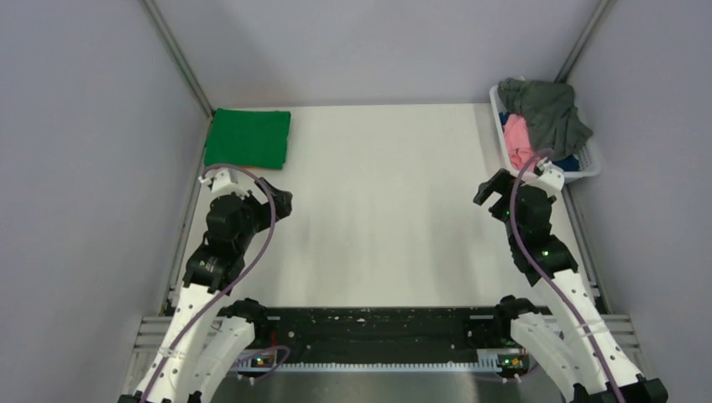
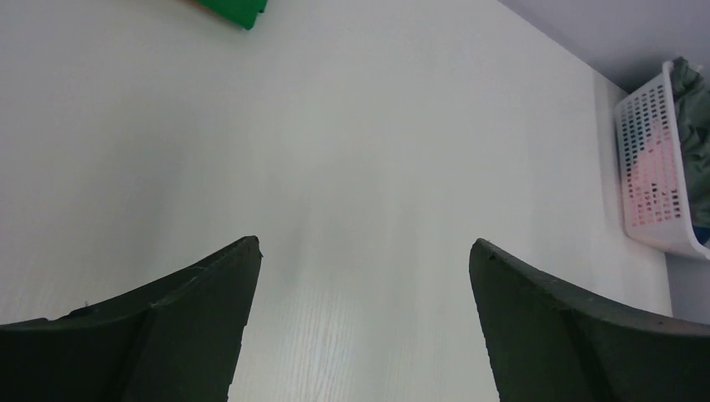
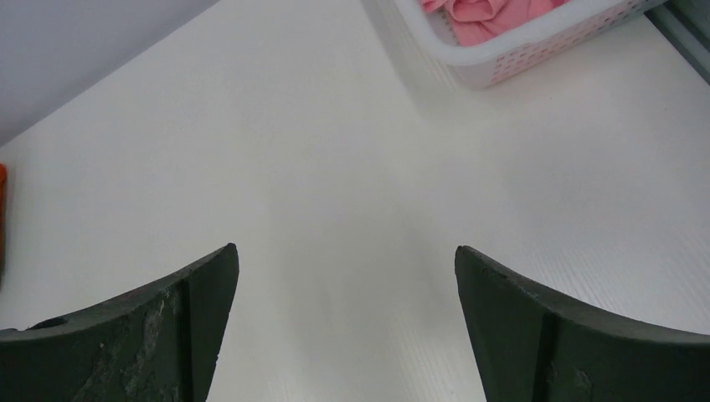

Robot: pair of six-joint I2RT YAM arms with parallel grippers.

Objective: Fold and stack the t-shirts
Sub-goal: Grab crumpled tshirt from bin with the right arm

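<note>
A folded bright green t-shirt (image 1: pixel 248 138) lies at the table's far left corner; its corner shows in the left wrist view (image 2: pixel 234 10). A dark grey t-shirt (image 1: pixel 546 111), a pink t-shirt (image 1: pixel 517 141) and a bit of dark blue t-shirt (image 1: pixel 569 163) lie crumpled in the white lattice basket (image 1: pixel 591 166) at the far right. The pink t-shirt shows in the right wrist view (image 3: pixel 486 15). My left gripper (image 1: pixel 284 201) is open and empty, just in front of the green shirt. My right gripper (image 1: pixel 485 190) is open and empty, left of the basket.
The white basket also shows in the left wrist view (image 2: pixel 649 167) and the right wrist view (image 3: pixel 519 50). Grey walls enclose the table on three sides. A black rail (image 1: pixel 369 323) runs along the near edge between the arm bases.
</note>
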